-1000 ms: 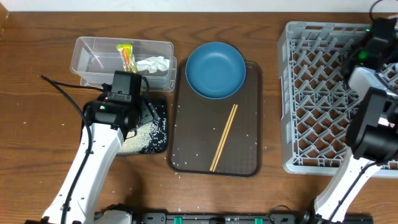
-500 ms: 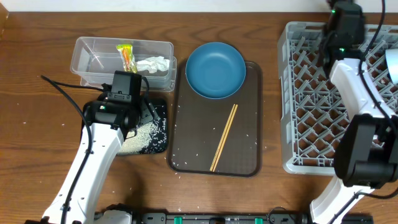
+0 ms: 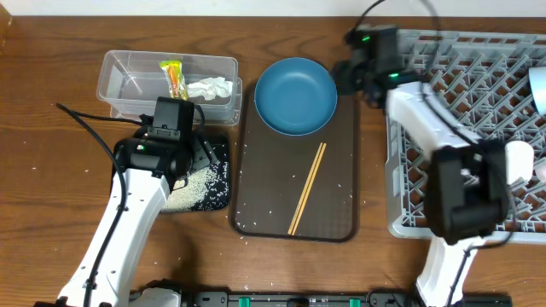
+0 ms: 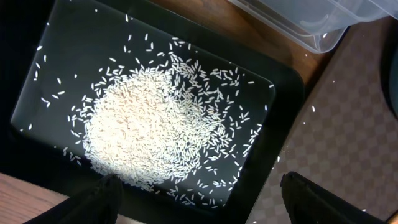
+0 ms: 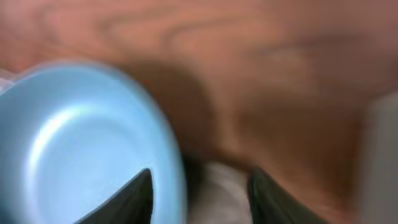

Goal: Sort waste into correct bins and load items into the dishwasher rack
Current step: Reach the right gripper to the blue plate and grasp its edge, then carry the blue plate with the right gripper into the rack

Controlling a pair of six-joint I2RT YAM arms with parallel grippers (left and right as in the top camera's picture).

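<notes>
The blue dish [image 3: 295,94] rests on the far end of the brown serving tray [image 3: 337,196], with the wooden chopsticks [image 3: 308,188] lying beside it. My right gripper [image 3: 345,75] is open at the dish's right rim. In the blurred right wrist view its fingers [image 5: 199,199] straddle the rim of the dish [image 5: 81,149]. My left gripper [image 3: 192,158] is open and empty above the black tray [image 3: 220,175], which holds a pile of rice [image 4: 149,124]. The clear tub [image 3: 128,81] holds the snack wrapper [image 3: 173,77] and the white tissue [image 3: 209,87].
The grey dishwasher rack [image 3: 426,136] fills the right side. Two pale items sit at its right edge [image 3: 537,89] [image 3: 519,158], partly cut off. Scattered rice grains lie on the brown tray and on the wooden table.
My right arm has swung left from over the rack's far right corner to the blue dish's right rim. The left arm has not moved.
</notes>
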